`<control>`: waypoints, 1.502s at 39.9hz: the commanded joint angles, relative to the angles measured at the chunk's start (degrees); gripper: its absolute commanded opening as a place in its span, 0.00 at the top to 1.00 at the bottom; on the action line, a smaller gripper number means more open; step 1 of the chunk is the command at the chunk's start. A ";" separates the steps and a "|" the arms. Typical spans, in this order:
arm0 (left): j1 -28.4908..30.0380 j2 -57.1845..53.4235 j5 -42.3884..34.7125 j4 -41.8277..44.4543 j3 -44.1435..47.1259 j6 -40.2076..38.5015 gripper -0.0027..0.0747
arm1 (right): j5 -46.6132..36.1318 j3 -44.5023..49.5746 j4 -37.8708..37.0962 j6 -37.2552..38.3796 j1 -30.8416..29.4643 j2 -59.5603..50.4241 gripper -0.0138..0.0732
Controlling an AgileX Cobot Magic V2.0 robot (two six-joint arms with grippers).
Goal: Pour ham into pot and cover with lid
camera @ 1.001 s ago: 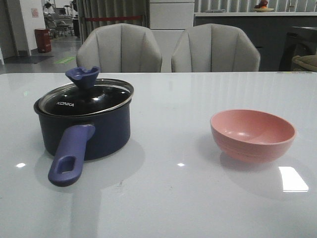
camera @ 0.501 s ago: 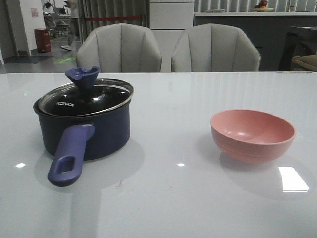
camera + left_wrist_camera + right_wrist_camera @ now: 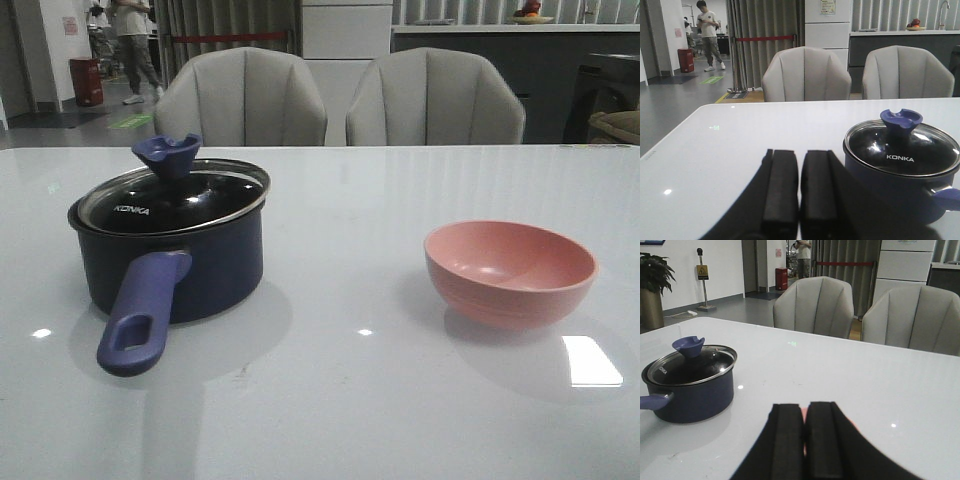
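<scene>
While pot (image 3: 175,262), lid (image 3: 172,193) and pink bowl (image 3: 510,271) sit unmoved, a walking man (image 3: 130,45) has advanced beyond the pot, wrist views alone show left gripper (image 3: 800,192) and right gripper (image 3: 805,440), jaws slightly open, ham unseen.

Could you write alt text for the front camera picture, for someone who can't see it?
A dark navy pot with its glass lid on stands left on a white table, an empty pink bowl to its right; two grey chairs behind.
</scene>
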 commanded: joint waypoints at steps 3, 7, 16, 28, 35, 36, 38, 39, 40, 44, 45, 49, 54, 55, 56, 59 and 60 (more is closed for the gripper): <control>0.10 -1.08 -4.49 0.00 1.20 -0.44 0.82 | -4.90 -0.95 0.25 -0.63 -0.05 0.54 0.66; 0.10 -1.08 -4.49 0.00 1.20 -0.44 0.82 | -4.82 1.36 -3.99 -0.01 -1.24 -0.80 0.66; 0.10 -1.08 -4.49 0.00 1.20 -0.44 0.82 | -4.05 5.45 -16.55 9.59 -9.11 -7.35 0.66; 0.10 -1.08 -4.38 0.00 1.20 -0.44 0.82 | -4.18 9.20 -17.22 12.19 -16.36 -11.18 0.66; 0.10 -1.08 -4.38 0.00 1.20 -0.44 0.82 | -4.18 9.20 -17.22 12.28 -16.98 -11.18 0.66; 0.10 -1.08 -4.38 0.00 1.20 -0.44 0.82 | -4.18 9.20 -17.22 12.28 -16.98 -11.18 0.66; 0.10 -1.08 -4.38 0.00 1.20 -0.44 0.82 | -4.18 9.20 -17.22 12.28 -16.98 -11.18 0.66; 0.10 -1.08 -4.38 0.00 1.20 -0.44 0.82 | -4.18 9.20 -17.22 12.28 -16.98 -11.18 0.66; 0.10 -1.08 -4.38 0.00 1.20 -0.44 0.82 | -4.18 9.20 -17.22 12.28 -16.98 -11.18 0.66; 0.10 -1.08 -4.38 0.00 1.20 -0.44 0.82 | -4.18 9.20 -17.22 12.28 -16.98 -11.18 0.66; 0.10 -1.08 -4.29 0.00 1.20 -0.44 0.82 | -4.18 9.20 -17.22 12.28 -16.98 -11.18 0.66; 0.10 -1.08 -4.29 0.00 1.20 -0.44 0.82 | -4.18 9.20 -17.22 12.28 -16.98 -11.18 0.66; 0.10 -1.08 -4.29 0.00 1.20 -0.44 0.82 | -4.18 9.20 -17.22 12.28 -16.98 -11.18 0.66; 0.10 -1.08 -4.29 0.00 1.20 -0.44 0.82 | -4.18 9.20 -17.22 12.28 -16.98 -11.18 0.66; 0.10 -1.08 -4.29 0.00 1.20 -0.44 0.82 | -4.18 9.20 -17.22 12.28 -16.98 -11.18 0.66; 0.10 -1.08 -4.29 0.00 1.20 -0.44 0.82 | -4.18 9.20 -17.22 12.28 -16.98 -11.18 0.66; 0.10 -1.08 -4.29 0.00 1.20 -0.44 0.82 | -4.18 9.20 -17.22 12.28 -16.98 -11.18 0.66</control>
